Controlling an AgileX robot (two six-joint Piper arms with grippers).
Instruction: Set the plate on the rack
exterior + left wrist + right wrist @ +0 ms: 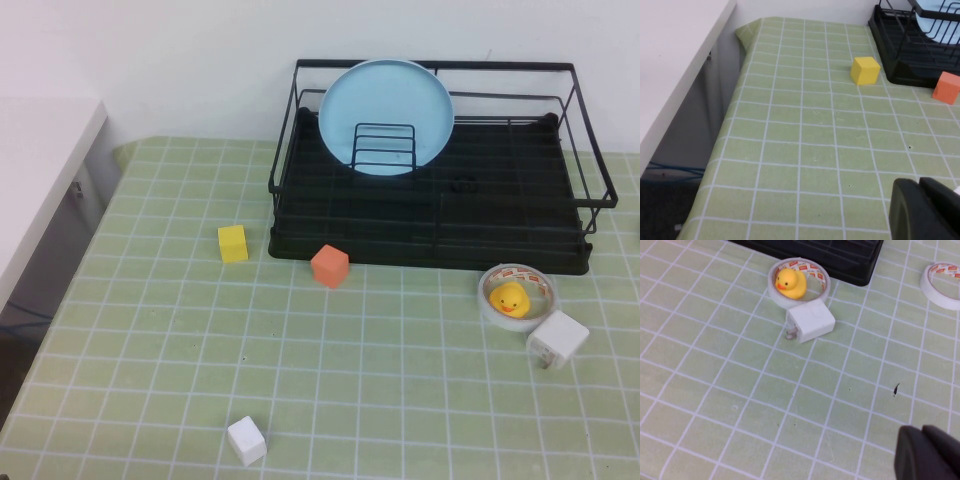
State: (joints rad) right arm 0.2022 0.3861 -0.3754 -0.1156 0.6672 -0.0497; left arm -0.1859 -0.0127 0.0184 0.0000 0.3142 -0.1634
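the light-blue plate (386, 112) already stands upright in the black rack (440, 225), leaning behind its wire divider (383, 148). the left gripper (927, 210) and right gripper (930, 452) hang high, well apart from it; both jaws are shut, empty.

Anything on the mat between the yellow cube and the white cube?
No: in the high view, bare mat runs from the yellow cube to the white cube. Both grippers, left and right, show only in wrist views.
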